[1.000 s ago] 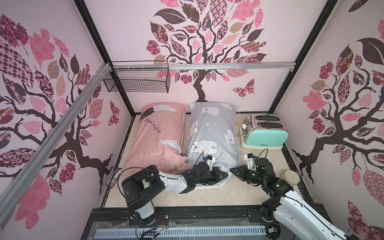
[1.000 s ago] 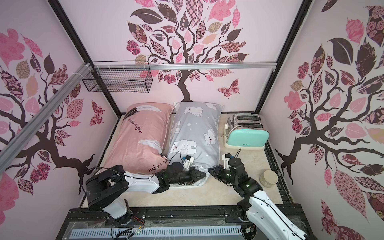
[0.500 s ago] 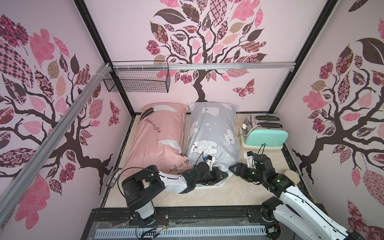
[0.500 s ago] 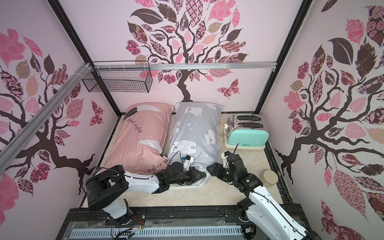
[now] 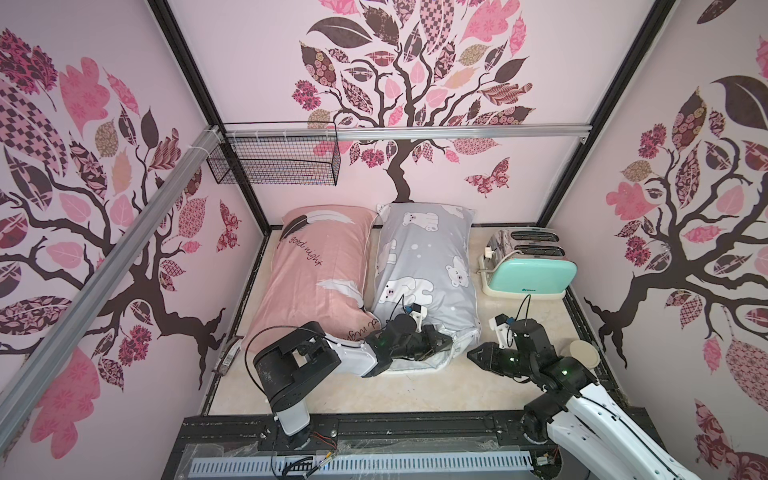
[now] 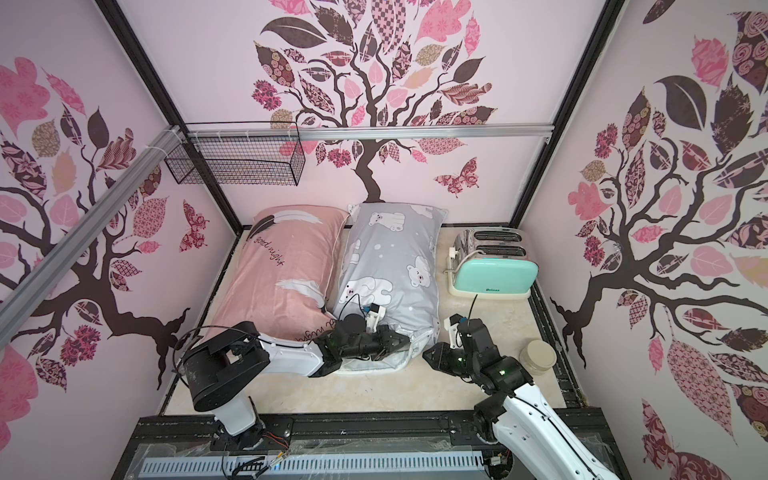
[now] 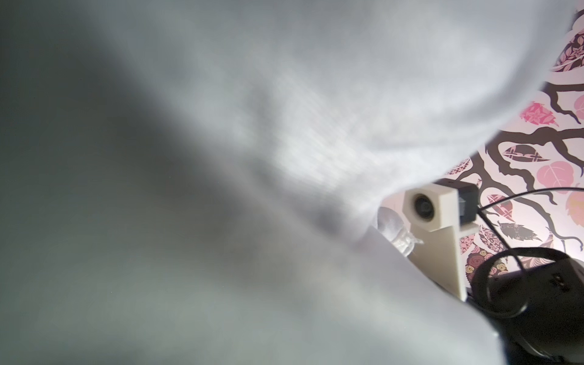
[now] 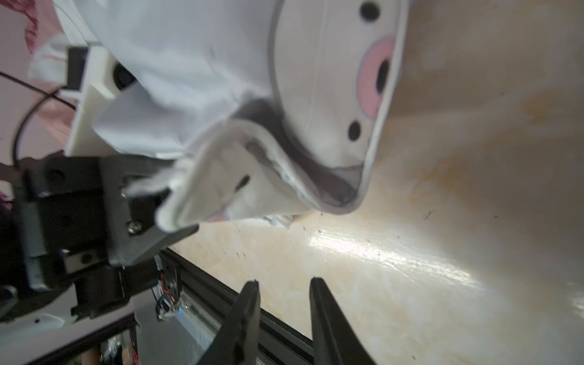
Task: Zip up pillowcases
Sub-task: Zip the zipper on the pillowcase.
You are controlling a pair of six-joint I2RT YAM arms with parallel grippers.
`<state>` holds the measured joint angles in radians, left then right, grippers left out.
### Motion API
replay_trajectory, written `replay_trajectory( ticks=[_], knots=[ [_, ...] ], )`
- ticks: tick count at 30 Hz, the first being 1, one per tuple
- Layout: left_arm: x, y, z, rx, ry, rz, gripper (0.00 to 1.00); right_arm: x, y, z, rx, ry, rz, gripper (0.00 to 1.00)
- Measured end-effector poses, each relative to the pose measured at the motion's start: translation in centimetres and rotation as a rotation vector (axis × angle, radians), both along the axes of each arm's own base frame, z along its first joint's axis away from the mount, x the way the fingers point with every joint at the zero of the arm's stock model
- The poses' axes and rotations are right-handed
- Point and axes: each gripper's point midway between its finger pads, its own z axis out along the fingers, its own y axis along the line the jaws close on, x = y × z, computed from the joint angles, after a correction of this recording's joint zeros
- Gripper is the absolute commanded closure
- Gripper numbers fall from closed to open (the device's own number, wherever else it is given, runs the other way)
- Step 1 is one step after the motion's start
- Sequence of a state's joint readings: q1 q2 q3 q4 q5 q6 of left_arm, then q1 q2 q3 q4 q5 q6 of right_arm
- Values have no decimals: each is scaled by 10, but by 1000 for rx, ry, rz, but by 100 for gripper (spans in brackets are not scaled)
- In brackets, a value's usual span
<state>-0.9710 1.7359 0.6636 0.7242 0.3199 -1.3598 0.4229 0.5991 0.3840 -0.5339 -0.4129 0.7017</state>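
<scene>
Right end effector first: its jaws stand a narrow gap apart with nothing between them, and it hovers low over the counter, just off the near right corner of the grey pillowcase without touching the fabric. Facing it, the left end effector is clamped shut on that pillowcase's near hem, pinching a fold of cloth. In the right wrist view the opening gapes at the corner with dark lining showing, so this zip looks far from done. I can't pick out the slider itself. My read is that the step in hand is finding and taking the pull. To do that well, the left grip should hold the hem taut along the zip line. The right should come in level with the seam, close on the tab alone rather than on loose cloth, then draw straight along the seam. The pink pillowcase lies alongside, touching the grey one. Its zip end is hidden behind the left arm.
</scene>
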Motion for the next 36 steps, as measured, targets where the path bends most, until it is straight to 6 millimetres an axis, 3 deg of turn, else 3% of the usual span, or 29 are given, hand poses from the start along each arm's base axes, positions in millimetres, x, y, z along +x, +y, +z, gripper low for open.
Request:
replay_trajectory(
  ticks=[4, 6, 12, 15, 17, 26, 28, 33, 36],
  knots=[
    [0, -1, -2, 0, 4, -4, 100, -1, 10, -23, 66, 18, -2, 96],
    [0, -1, -1, -2, 4, -5, 100, 0, 13, -32, 92, 16, -9, 96],
    [0, -3, 0, -3, 6, -9, 100, 12, 24, -37, 183, -11, -35, 87],
    [0, -3, 1, -5, 7, -11, 100, 18, 30, -34, 228, -24, -42, 71],
    [0, -3, 2, -5, 7, -11, 100, 21, 34, -33, 249, -30, -39, 67],
    [1, -4, 5, -8, 8, -12, 100, 31, 49, -22, 311, -82, -12, 61],
    [1, -4, 6, -7, 9, -12, 100, 31, 53, -21, 321, -81, -7, 62],
    [1, -3, 8, -7, 9, -10, 100, 33, 59, -19, 342, -86, -3, 89],
    [3, -1, 8, -3, 9, -7, 100, 33, 59, -19, 344, -80, -9, 94]
  ],
)
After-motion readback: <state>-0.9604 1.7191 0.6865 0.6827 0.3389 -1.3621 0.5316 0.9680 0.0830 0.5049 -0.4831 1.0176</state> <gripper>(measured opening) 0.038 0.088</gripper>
